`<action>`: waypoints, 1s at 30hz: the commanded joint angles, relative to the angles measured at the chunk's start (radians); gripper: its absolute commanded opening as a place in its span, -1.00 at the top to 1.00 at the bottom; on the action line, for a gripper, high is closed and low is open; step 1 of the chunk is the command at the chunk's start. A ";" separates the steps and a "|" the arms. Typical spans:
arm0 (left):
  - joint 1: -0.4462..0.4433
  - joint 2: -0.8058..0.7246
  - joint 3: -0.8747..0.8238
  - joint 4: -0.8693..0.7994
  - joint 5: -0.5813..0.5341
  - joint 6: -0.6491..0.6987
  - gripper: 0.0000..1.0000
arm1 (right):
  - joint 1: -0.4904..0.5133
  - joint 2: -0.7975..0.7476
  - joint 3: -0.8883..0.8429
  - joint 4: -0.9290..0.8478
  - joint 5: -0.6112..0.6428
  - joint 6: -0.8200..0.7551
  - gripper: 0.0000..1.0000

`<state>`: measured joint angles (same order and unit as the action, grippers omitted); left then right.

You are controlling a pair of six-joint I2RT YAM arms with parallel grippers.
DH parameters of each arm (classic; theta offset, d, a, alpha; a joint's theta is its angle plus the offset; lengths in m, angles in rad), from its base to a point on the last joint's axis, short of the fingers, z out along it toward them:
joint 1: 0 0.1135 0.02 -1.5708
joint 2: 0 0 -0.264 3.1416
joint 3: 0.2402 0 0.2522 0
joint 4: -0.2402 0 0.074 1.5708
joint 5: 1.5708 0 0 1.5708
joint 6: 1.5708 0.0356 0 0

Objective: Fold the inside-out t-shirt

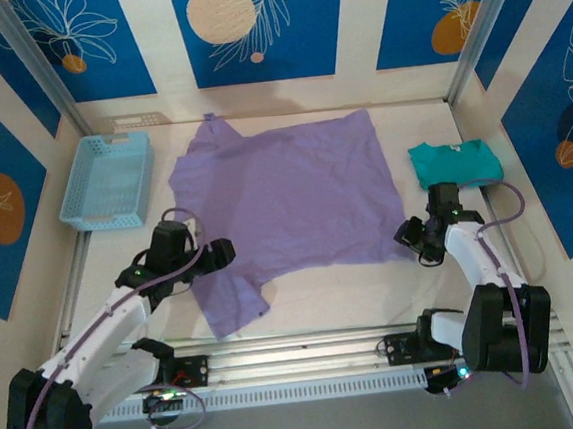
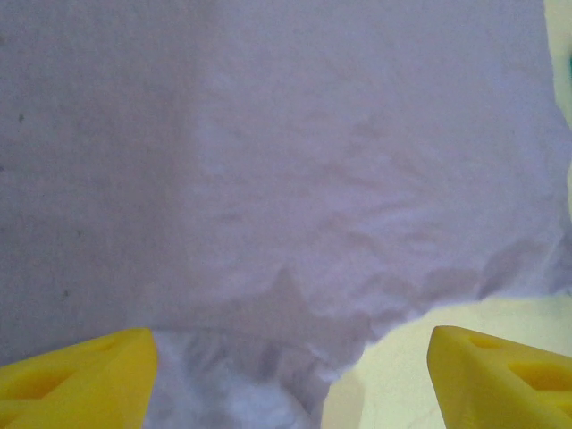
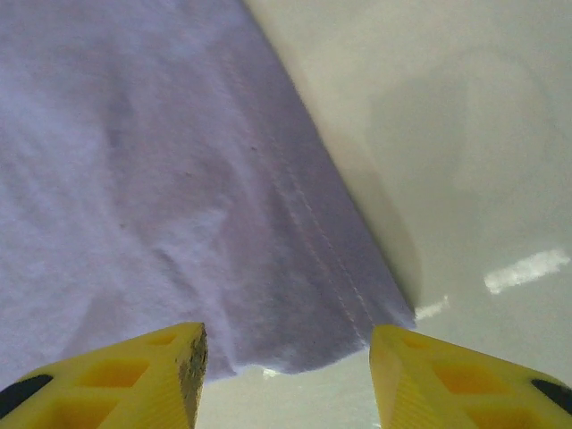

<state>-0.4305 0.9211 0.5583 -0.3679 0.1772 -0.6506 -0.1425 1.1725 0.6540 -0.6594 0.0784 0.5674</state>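
one lavender inside-out t-shirt (image 1: 285, 200), one teal shirt (image 1: 455, 162), one light blue basket (image 1: 106, 180), one desk (image 1: 373, 289), and two tools: left tool (image 1: 224, 252), right tool (image 1: 409, 236).

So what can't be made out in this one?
- Top view: the left pincer sits dark against the t-shirt, its fingertips too small to separate from the fabric.
- Top view: the right arm covers the near edge of the teal shirt.
- Left wrist view: frame edges cut off the t-shirt's outline, so which part lies below is unclear.
- Right wrist view: the bottom edge cuts off most of the right pincer.
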 commanded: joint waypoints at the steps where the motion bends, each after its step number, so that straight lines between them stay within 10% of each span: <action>1: -0.030 -0.050 0.013 -0.167 -0.080 0.031 -0.58 | -0.015 0.038 -0.023 -0.039 -0.016 0.068 -0.01; 22: -0.063 -0.046 -0.006 -0.189 -0.067 0.053 -0.57 | -0.079 0.200 0.039 0.033 -0.050 0.107 0.15; 30: -0.099 -0.077 -0.030 -0.224 -0.082 0.023 -0.56 | -0.092 0.230 0.085 0.025 -0.010 0.052 0.52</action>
<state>-0.5125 0.8581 0.5426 -0.5549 0.1169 -0.6060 -0.2245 1.3876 0.7204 -0.6331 0.0605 0.6449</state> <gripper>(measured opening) 0.780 0.255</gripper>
